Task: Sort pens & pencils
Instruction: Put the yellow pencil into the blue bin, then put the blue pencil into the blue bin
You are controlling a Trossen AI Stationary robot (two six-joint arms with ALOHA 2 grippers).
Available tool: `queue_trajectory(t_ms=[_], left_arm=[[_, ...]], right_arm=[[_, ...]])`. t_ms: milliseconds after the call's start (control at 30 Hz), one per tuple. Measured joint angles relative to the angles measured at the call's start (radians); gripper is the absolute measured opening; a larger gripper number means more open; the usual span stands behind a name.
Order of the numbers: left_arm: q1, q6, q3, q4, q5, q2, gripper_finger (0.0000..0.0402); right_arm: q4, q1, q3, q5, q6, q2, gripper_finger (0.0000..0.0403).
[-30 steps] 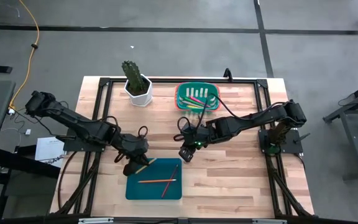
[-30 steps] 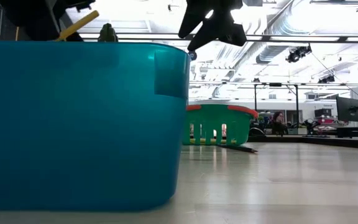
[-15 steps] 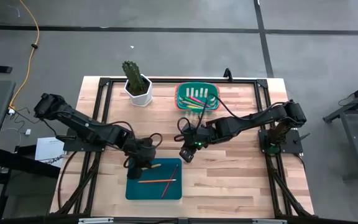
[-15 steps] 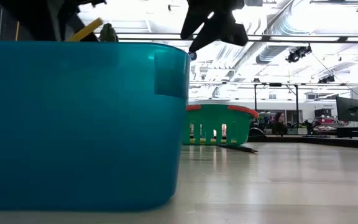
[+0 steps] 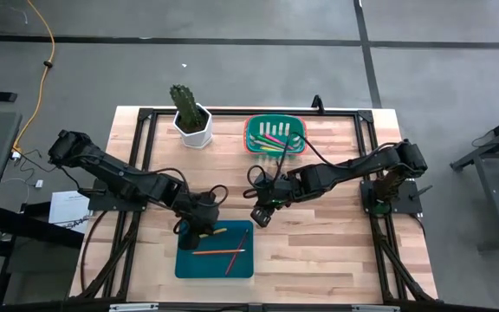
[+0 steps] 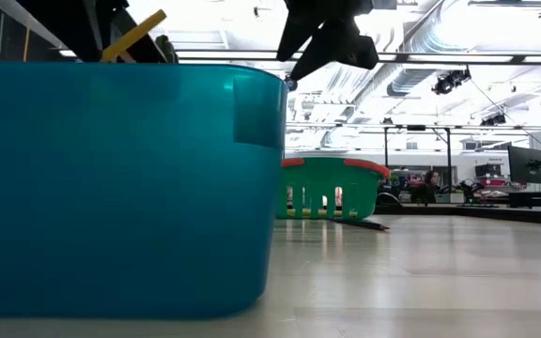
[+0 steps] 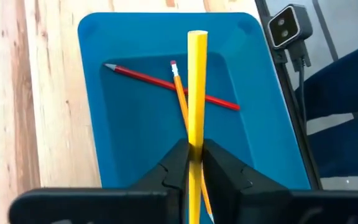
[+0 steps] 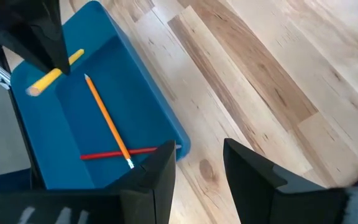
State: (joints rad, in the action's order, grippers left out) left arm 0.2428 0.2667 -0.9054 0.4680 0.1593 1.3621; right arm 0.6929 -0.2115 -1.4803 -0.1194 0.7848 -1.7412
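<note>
Grey concrete floor with dark seam lines surrounds a pale wooden table (image 5: pixel 319 251) with a black frame on top; an orange cable runs along the upper left of the high view. From table height, the room behind is bright, with ceiling ducts, desks and a seated person far off at right.

At the lower middle of the high view, the left gripper (image 7: pixel 193 163) hangs over the far-left corner of a blue bin (image 5: pixel 243 267). Its fingers (image 7: pixel 229 174) pinch a yellow pencil (image 7: pixel 196 93), which juts forward over the bin's floor. In the low view the pencil's end pokes up at a slant above the bin's rim. Inside the bin lie a red pencil (image 7: pixel 148 78) and an orange pencil (image 7: pixel 180 98), crossed over each other.

Just above and right of the bin in the high view, the right gripper (image 8: pixel 197 163) hovers over bare wood beside the bin's corner, its fingers partly open and empty.

Farther up the table, a green basket (image 5: pixel 251 139) with a red rim holds pink and green pens (image 5: pixel 275 146). At its left, a cactus (image 5: pixel 185 106) stands in a white pot. A dark pencil lies on the table by the basket in the low view.
</note>
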Motion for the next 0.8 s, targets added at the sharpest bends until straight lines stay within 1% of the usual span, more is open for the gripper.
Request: queue_trajectory(t_ms=[433, 533, 633, 800], left_arm=[[0.0, -0.017, 0.0, -0.042, 0.008, -0.001, 0.0111], [0.0, -0.035, 0.002, -0.095, 0.012, -0.028, 0.0114], [0.0, -0.054, 0.002, -0.157, 0.012, -0.074, 0.011], [-0.008, -0.078, 0.001, -0.227, -0.019, -0.187, 0.0102]], right_arm=[[0.006, 0.0, 0.0, 0.001, 0.0, 0.0, 0.0126], [0.019, 0.0, 0.0, -0.004, 0.022, 0.0, 0.0126], [0.048, 0.002, 0.0, -0.033, 0.063, 0.0, 0.0126], [0.072, 0.02, 0.0, -0.072, 0.144, 0.0, 0.0126]])
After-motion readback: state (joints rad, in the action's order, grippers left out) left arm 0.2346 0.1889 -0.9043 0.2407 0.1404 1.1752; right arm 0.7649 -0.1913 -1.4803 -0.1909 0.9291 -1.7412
